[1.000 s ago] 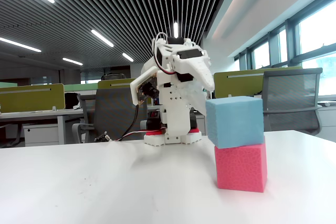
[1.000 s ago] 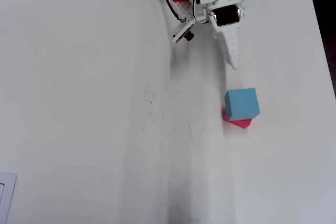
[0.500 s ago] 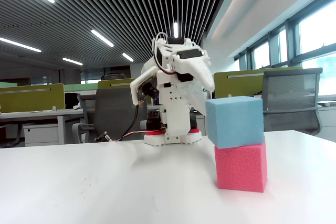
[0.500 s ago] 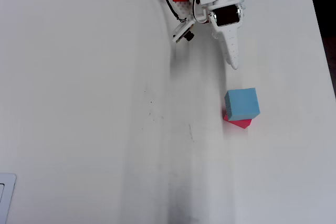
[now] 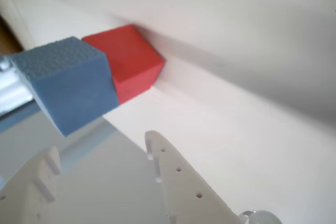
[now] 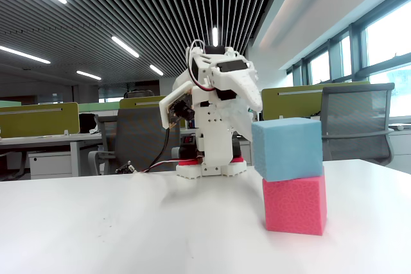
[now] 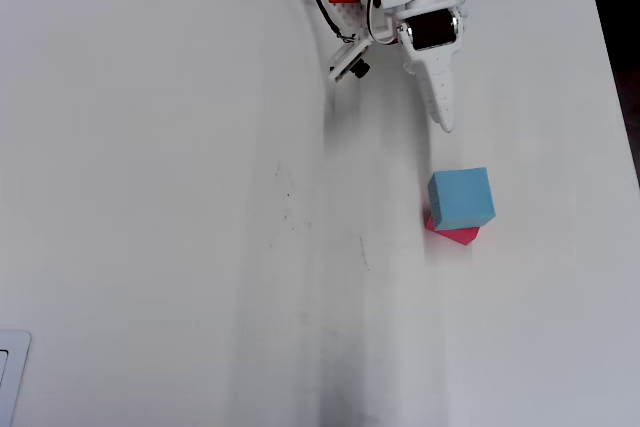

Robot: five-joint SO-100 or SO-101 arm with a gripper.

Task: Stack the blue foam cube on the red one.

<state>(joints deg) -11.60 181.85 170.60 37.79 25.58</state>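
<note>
The blue cube (image 6: 287, 149) is seen resting, unmoved, on the red cube (image 6: 295, 204); the gripper (image 7: 445, 123) is kept apart, unchanged, whether open or shut cannot be told.

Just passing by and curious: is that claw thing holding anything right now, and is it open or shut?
Gripper: holding nothing, drawn back from the blue foam cube sitting on the red one; open or shut cannot be told.

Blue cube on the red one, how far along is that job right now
Looks done: the blue foam cube sits on the red one, twisted and overhanging slightly, as the overhead view shows. In hand: nothing; the gripper is pulled back toward the base, clear of the stack, holding nothing. Left: nothing visible, except perhaps squaring the blue cube up.
</note>
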